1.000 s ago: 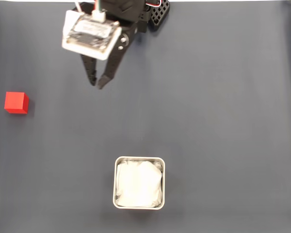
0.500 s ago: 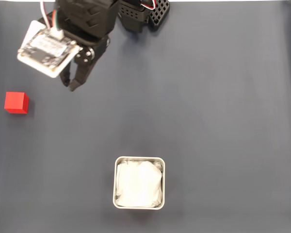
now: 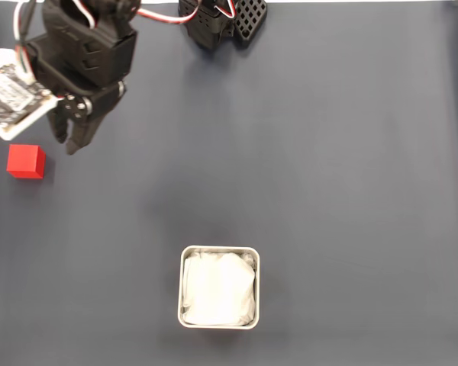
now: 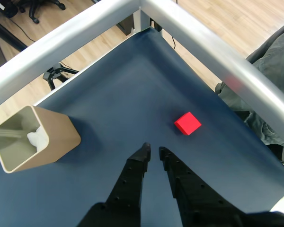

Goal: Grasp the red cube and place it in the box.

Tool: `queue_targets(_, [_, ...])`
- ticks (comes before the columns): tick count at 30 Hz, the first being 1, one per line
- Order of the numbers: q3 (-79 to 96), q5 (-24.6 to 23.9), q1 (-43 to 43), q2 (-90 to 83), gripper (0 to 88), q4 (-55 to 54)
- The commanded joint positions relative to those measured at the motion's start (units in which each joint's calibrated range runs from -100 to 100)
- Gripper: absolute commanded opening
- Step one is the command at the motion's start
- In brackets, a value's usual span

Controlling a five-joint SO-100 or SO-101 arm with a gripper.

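Dark blue matting is carrying the approach step: the nearly closed, empty gripper is hovering near the red cube, ahead to its right in the wrist view; next it needs opening and lowering, the box waiting well apart.

In the fixed view the arm ran off the top edge, and its white board was clipped at the left. In the wrist view the hand was cut off below.
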Motion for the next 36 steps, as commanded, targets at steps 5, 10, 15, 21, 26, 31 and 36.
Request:
queue_targets(5, [-3.2,-0.3,5.0,4.7,9.4,-4.8])
queue_targets(10, [-3.2,-0.3,6.6,6.7,12.7,-5.6])
queue_targets(15, [-3.0,-0.3,7.8,8.6,15.8,-6.4])
queue_targets(21, [-2.8,-0.3,9.2,10.7,18.5,-7.5])
queue_targets(26, [-2.7,-0.3,10.3,12.4,20.3,-8.4])
queue_targets(31, [-2.3,-0.3,11.1,14.0,22.1,-9.4])
queue_targets(36, [-1.8,-0.5,11.9,15.8,24.3,-10.7])
